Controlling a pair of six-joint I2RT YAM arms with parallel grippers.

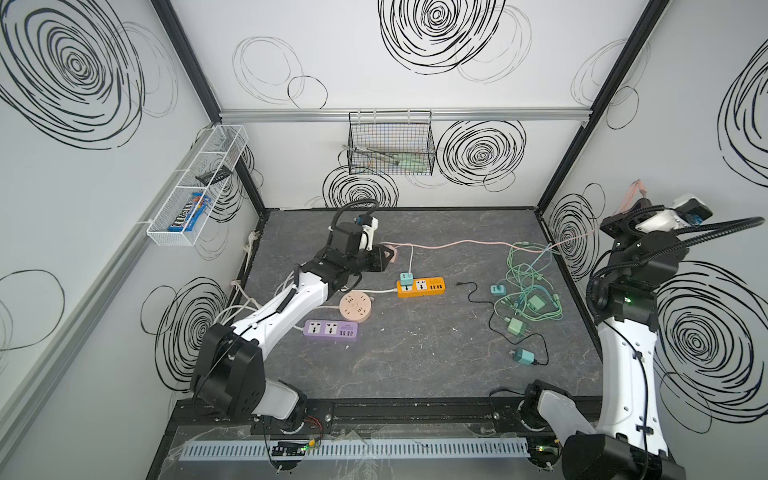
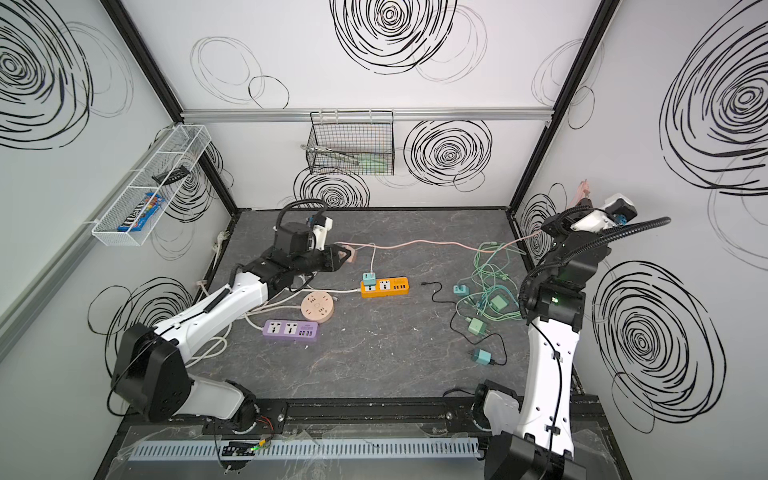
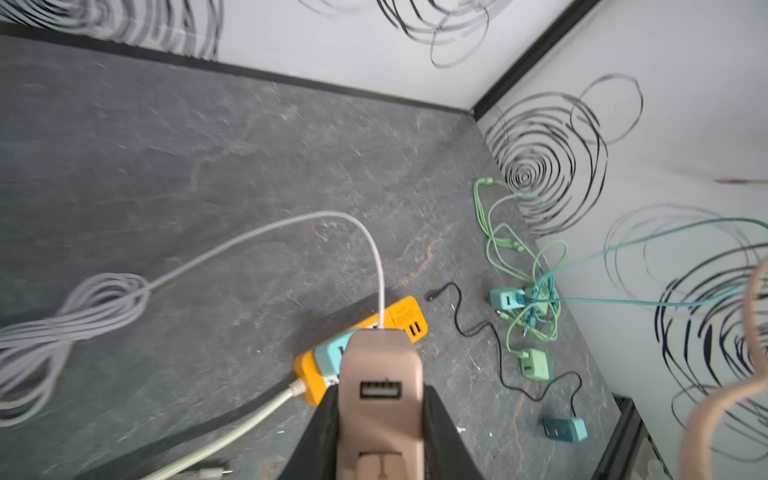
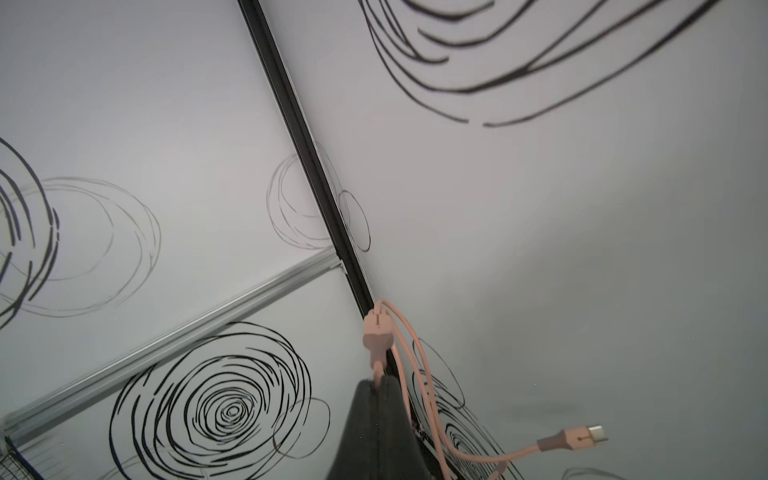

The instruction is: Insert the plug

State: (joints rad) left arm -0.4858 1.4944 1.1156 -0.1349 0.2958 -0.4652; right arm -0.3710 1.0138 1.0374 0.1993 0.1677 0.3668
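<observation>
While the pink plug [image 3: 380,361] is clamped in the left claw [image 3: 380,409], it is held at about ten o'clock from the orange power strip [image 1: 420,286] on the tabletop [image 1: 415,365]. The pink cable [image 4: 376,336] is pinched in the closed right claw [image 4: 377,384], high at the tabletop's three o'clock edge.

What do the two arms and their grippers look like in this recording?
Both arms match: the left arm and right arm have glossy white shell links between chunky black joint housings, with thin black wires clipped along the shells and a black ribbed hose looping near each wrist. The left gripper and right gripper have matte black, tapering fingers.
</observation>
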